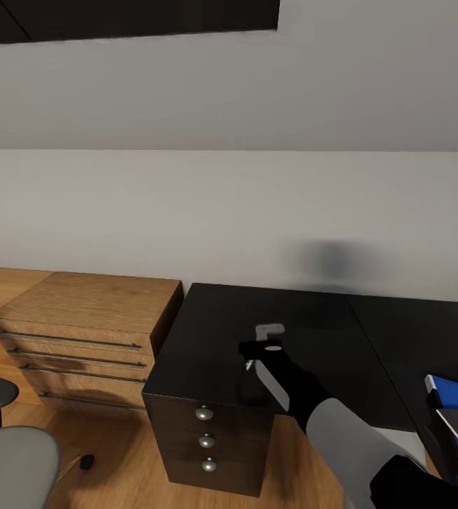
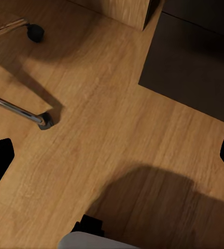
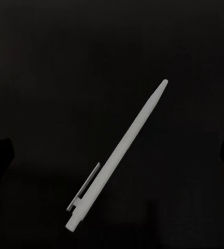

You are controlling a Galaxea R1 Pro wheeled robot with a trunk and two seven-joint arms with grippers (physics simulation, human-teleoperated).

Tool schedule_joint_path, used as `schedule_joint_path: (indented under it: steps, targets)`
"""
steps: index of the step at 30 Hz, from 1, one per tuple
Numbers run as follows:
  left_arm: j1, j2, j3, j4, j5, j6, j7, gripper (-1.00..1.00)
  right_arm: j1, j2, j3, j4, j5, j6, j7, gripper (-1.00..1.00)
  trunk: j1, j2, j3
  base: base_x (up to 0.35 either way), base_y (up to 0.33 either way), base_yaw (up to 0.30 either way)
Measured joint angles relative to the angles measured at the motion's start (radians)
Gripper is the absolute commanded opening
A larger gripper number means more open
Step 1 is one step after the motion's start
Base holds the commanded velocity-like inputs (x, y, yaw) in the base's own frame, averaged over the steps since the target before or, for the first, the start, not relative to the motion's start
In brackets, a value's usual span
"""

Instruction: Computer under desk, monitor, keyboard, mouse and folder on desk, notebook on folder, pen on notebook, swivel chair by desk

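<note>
No writing or brand shows on the thin white-silver pen (image 3: 120, 155) with its side clip, lying flat on the glossy black desk (image 1: 208, 339) under the right gripper (image 1: 263, 348), whose fingers stand spread apart around nothing. The left gripper's (image 2: 112, 155) fingers are likewise spread, over wooden floor (image 2: 117, 124) near the swivel chair's chrome legs (image 2: 18, 109). A flat bright blue folder (image 1: 449, 387) lies at the desk's right end.

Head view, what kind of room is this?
Likely a home office corner or bedroom workspace: a black desk with knobbed drawers against a plain wall, a light-wood cabinet beside it, a swivel chair on wood flooring, and a pen lying on the desk.
</note>
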Motion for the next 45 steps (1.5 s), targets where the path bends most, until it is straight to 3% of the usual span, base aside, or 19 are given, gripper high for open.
schedule_joint_path:
  steps: [4, 32, 41, 45]
  targets:
    - [0.000, -0.002, -0.001, 0.000, 0.000, 0.000, 0.000, 1.00, 0.001, -0.002, -0.003, 0.015, -0.019, 0.001, 0.003, 1.00, 0.000, 0.000, 0.000, 0.000, 0.000, 0.000]
    - [0.000, -0.004, -0.002, -0.021, 0.002, 0.000, -0.002, 1.00, 0.003, -0.006, -0.004, 0.081, -0.021, 0.001, -0.001, 1.00, 0.000, 0.000, 0.000, 0.046, 0.036, 0.000]
    - [0.000, -0.005, -0.002, -0.034, 0.002, 0.000, -0.001, 1.00, 0.003, -0.010, -0.003, 0.109, -0.021, 0.002, -0.001, 1.00, 0.034, -0.063, -0.028, 0.000, 0.000, 0.000]
    - [0.000, -0.005, -0.001, -0.034, 0.002, 0.000, 0.001, 1.00, 0.003, -0.009, -0.003, 0.112, -0.021, 0.003, -0.001, 1.00, 0.035, -0.063, -0.028, 0.000, 0.000, 0.000]
